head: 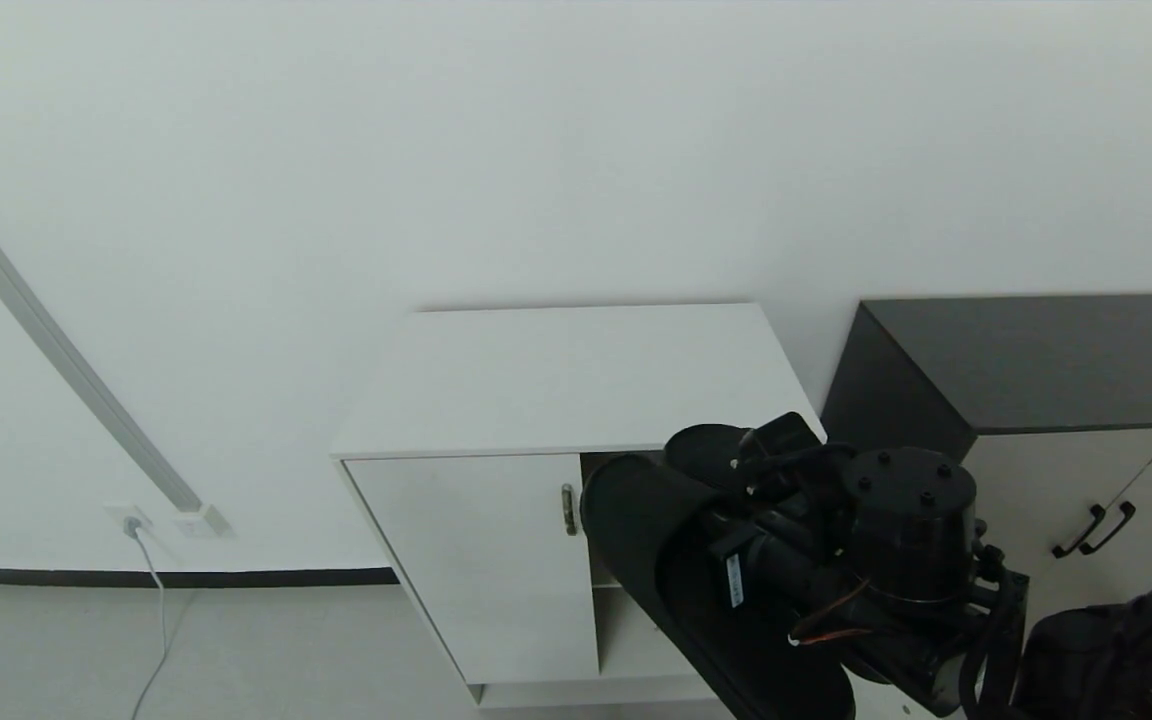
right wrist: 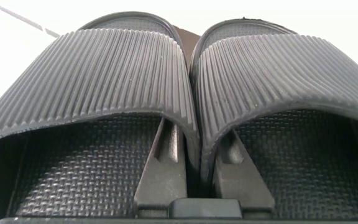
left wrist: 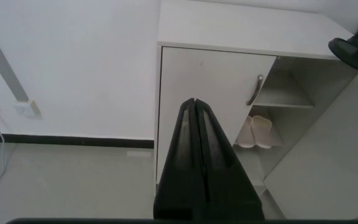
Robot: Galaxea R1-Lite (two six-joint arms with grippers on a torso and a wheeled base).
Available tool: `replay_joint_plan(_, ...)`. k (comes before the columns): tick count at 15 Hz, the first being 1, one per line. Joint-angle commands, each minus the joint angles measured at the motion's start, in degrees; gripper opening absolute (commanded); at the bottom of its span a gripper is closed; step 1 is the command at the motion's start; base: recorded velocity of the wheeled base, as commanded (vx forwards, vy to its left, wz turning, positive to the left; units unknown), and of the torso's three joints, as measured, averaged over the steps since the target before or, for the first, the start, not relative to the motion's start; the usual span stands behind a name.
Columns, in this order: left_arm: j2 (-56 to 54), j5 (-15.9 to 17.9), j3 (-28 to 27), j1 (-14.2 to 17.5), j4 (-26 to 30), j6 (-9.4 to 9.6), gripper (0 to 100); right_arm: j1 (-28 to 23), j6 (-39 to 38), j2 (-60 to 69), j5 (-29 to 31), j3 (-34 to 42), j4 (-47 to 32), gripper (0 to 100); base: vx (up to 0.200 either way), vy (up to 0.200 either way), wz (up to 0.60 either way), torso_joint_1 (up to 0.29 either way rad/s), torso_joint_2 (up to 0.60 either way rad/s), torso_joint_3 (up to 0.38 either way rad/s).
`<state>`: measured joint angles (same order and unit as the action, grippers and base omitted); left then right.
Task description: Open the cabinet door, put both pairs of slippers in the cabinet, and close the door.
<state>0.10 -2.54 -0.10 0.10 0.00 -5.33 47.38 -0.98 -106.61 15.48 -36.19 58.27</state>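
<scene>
Where the white cabinet (head: 556, 380) stands against the wall (head: 536, 150), its left-hand door (head: 476, 560) is shut, and the metal handle (head: 568, 510) runs along that door's inner edge. The other door (left wrist: 322, 162) is swung out towards the robot, so the right half of the cabinet is open.

Inside that half, a shelf (left wrist: 281, 99) crosses the upper part. A pair of white slippers (left wrist: 260, 132) lies side by side on the level below it, close to the closed door's edge. There is open space above them and beside them, towards the swung-out door.

The black slippers (head: 656, 540) hang in front of the cabinet's open half, just outside its front edge, and overlap the opening from the handle rightwards. The right gripper (right wrist: 194, 180) is clamped on them, one finger (right wrist: 160, 168) inside each slipper, pressing the two inner side walls together.

The left gripper (left wrist: 194, 124) has its fingers pressed together with nothing between them. It sits well back from the cabinet, in line with the closed door.

A dark cabinet (head: 1036, 360) stands just to the right of the white one with a narrow gap between them. To the left of the white cabinet are bare floor (head: 236, 650) and a wall outlet (head: 131, 522).
</scene>
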Motion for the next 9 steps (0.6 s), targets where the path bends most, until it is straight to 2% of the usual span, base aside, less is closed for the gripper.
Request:
replay_joint_plan(1, -0.01, -0.01, 0.01, -0.01, 0.00, -0.03, 0, 0.08, 0.01, -0.44, -0.01, 0.07, 0.00, 0, 0.000, 0.000, 0.00, -0.119, 0.29, 0.144)
replay_joint_plan(9, -0.01, -0.01, 0.01, -0.01, 0.00, -0.03, 0, 0.08, 0.10, -0.97, -0.01, 1.30, 1.67, 0, 0.000, 0.000, 0.00, -0.157, 0.35, 0.189)
